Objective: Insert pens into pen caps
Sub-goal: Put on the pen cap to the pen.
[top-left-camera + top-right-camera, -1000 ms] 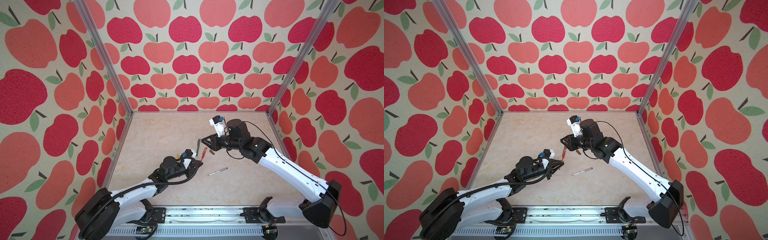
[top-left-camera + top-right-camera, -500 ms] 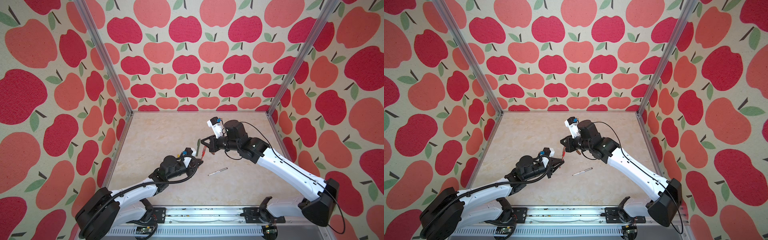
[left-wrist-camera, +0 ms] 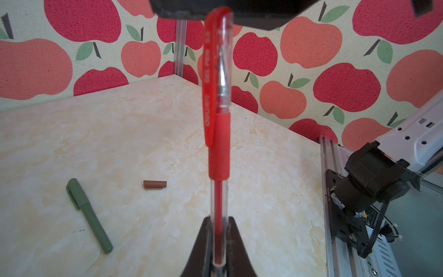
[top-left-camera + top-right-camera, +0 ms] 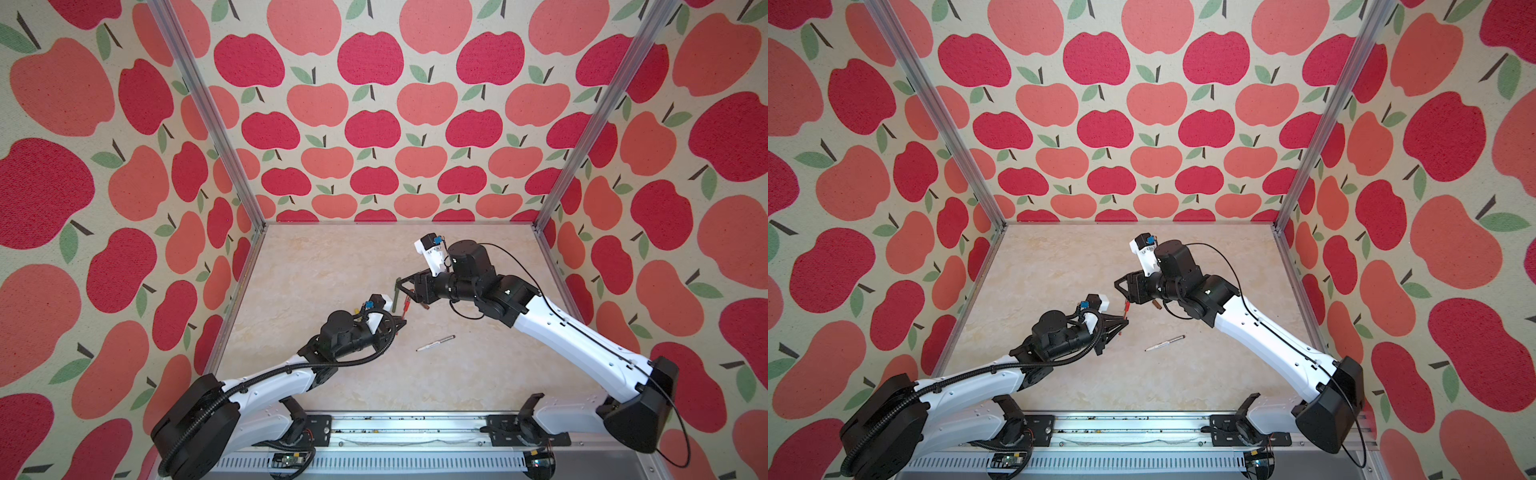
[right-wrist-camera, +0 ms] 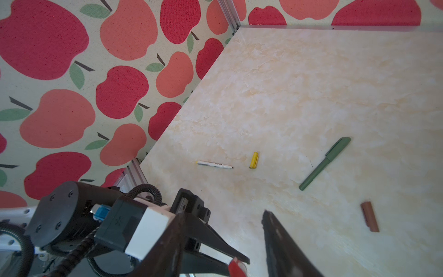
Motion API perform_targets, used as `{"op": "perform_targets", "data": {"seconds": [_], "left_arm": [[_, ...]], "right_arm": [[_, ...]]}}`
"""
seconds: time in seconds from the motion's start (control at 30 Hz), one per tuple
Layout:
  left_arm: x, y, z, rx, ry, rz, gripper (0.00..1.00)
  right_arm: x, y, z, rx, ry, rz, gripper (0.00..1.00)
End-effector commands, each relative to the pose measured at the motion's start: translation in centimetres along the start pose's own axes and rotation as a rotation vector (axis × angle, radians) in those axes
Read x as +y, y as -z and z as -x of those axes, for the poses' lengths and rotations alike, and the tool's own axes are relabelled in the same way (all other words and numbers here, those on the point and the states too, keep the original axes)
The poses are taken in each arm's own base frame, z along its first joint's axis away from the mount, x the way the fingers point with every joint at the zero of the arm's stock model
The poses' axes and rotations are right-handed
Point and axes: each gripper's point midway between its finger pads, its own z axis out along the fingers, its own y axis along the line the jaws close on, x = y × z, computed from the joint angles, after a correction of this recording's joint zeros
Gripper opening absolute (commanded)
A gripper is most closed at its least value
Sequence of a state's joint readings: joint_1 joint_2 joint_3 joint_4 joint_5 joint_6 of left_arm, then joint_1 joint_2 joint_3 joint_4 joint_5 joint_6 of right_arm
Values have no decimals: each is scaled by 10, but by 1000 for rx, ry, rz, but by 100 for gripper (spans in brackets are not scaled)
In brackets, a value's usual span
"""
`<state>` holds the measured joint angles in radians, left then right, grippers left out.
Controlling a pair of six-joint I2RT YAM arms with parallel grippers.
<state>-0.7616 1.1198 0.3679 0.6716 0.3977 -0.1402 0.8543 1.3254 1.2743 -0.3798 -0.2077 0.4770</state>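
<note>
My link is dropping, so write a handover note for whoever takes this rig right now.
Left gripper: shut on red pen, red cap on it.
Right gripper: jaws open at that cap's end.
Done: red; green pen lies capped on the table.
To do: yellow-tipped white pen and yellow cap lie apart; brown cap lies loose, second white pen uncapped near the front.

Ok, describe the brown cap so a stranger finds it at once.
Look at the marbled table, near its middle. There, apart from the green pen, the brown cap lies flat with nothing touching it. It is a short brown stub, where its neighbour is a long green stick.
</note>
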Motion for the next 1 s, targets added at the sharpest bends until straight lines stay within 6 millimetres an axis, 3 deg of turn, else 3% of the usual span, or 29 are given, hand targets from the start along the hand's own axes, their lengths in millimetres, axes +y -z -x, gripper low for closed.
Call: {"op": "perform_targets", "data": {"seconds": [0.0,0.03,0.07,0.2,0.53,0.73,0.83,0.97], "left_arm": [[-2,1,16,-51,-26,2,0],[-2,1,17,-55,-37,5,0],[-2,2,17,-59,-56,4,0],[-4,5,20,-88,-136,5,0],[-1,4,28,-136,-210,23,0],[-6,-2,23,-81,-194,-21,0],[-13,-4,23,-43,-208,-56,0],[-6,-3,25,-6,-254,-2,0]], "right_arm": [[1,9,17,-57,-24,7,79],[-2,11,18,-66,-45,7,98],[-4,13,21,-82,-67,5,99],[-12,23,24,-105,-155,24,99],[0,37,25,-60,-275,202,97],[0,30,34,-60,-223,208,96],[-10,22,28,-7,-195,147,96],[-13,14,16,131,-205,107,96]]}}
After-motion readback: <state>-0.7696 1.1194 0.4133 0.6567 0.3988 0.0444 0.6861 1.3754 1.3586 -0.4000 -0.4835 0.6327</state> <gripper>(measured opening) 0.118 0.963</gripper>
